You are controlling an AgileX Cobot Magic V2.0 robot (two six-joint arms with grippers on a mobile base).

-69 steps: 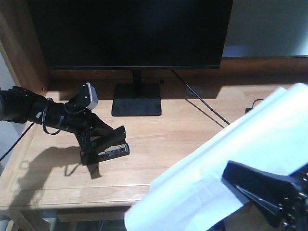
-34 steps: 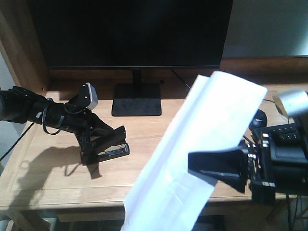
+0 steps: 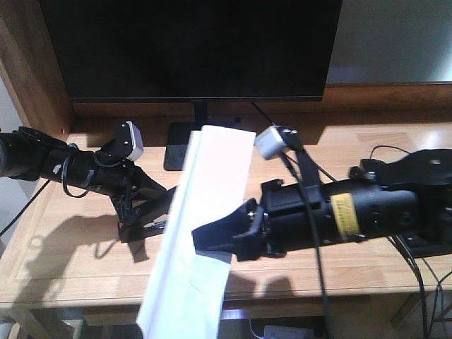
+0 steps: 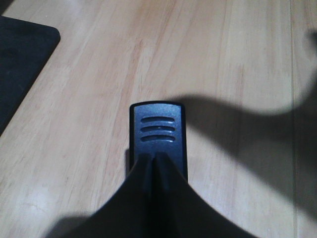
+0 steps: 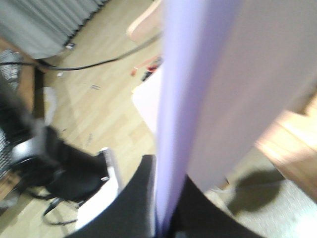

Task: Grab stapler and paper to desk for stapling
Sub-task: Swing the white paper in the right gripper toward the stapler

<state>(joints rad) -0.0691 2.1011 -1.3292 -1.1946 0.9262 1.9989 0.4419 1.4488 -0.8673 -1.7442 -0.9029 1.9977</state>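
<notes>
The black stapler [image 3: 145,227] rests on the oak desk [image 3: 70,268] at the left, with my left gripper [image 3: 157,205] shut on it. From the left wrist, its dark ribbed top [image 4: 157,131] pokes out past the closed fingertips of the left gripper [image 4: 154,161]. The white paper [image 3: 205,212] hangs upright over the middle of the desk, pinched about halfway up by my right gripper [image 3: 206,240]. It hides the stapler's right end. The right wrist sees the paper [image 5: 198,74] edge-on, clamped in the right gripper [image 5: 166,198].
A large black monitor [image 3: 191,42] on a flat stand [image 3: 201,152] fills the back of the desk. Black cables [image 3: 311,166] run across the right side. A raised wooden edge [image 3: 28,85] borders the desk at the left. Floor clutter [image 5: 59,168] lies below.
The right arm has swung left with the paper, from the front right corner to the middle of the desk, turning the sheet upright. The left arm and stapler have not moved.
</notes>
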